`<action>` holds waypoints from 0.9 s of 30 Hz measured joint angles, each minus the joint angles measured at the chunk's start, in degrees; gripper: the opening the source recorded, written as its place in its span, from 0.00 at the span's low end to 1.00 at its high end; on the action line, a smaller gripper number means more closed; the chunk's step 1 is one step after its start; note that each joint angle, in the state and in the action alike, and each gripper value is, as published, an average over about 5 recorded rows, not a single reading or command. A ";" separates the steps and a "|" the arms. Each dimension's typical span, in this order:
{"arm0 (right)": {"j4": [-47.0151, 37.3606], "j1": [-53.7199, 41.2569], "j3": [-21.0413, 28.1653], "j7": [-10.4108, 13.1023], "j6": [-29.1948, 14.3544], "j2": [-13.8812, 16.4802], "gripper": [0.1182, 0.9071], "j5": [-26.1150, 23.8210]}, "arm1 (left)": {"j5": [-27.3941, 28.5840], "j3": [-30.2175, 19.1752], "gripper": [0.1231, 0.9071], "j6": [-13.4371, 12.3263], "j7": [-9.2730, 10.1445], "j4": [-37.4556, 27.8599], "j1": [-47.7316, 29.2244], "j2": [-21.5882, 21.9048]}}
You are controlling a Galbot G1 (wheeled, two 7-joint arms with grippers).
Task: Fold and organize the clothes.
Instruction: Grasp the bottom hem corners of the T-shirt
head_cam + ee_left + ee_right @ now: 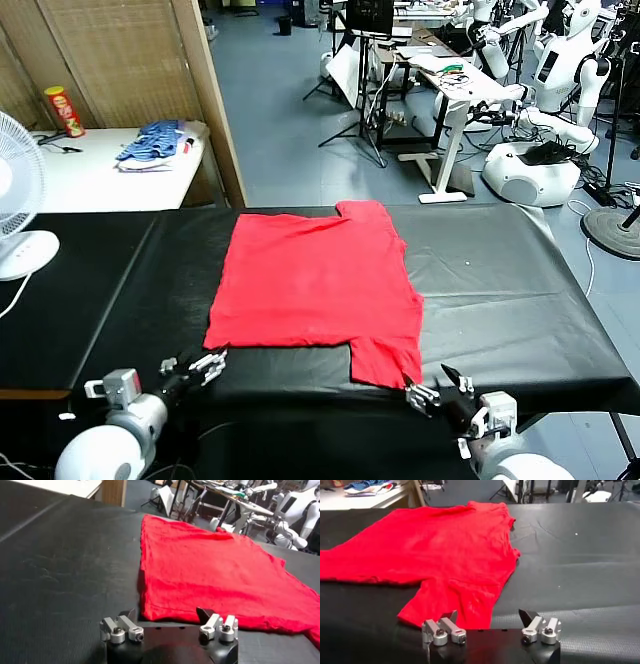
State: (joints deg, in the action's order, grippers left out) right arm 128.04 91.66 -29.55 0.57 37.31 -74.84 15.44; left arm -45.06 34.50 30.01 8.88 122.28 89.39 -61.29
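A wide bench [500, 300] covered in black, slightly wrinkled sheeting carries a bright red short-sleeved cotton T-shirt [315, 285], spread flat near its middle, one sleeve reaching toward the near edge.

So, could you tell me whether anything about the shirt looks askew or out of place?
Slightly. The shirt lies flat on the black table but unevenly: neither side is folded in yet, and two sleeves still stick out, one toward the far edge, one beside the right hand.

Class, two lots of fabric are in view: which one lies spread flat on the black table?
The bright red cotton T-shirt lies spread flat; the blue striped fabric sits heaped on the white side table.
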 joint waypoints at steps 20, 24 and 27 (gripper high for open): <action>-2.29 0.00 2.41 2.64 0.15 -2.28 0.03 -2.29 | 1.29 -0.40 0.09 -0.92 -2.03 -6.75 -2.64 -0.58; 0.01 1.73 1.16 3.34 0.39 -2.10 0.01 -2.13 | 1.17 -0.47 0.00 -1.09 -2.16 -6.74 -2.24 -0.75; 2.64 3.54 -0.02 3.60 0.71 -1.92 0.01 -1.99 | 1.32 -0.48 0.00 -1.16 -1.90 -5.83 -1.48 -0.93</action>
State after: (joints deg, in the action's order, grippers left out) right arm 130.68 95.19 -29.57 4.16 38.02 -76.76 13.45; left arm -43.74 34.03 28.86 6.98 116.45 87.91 -62.22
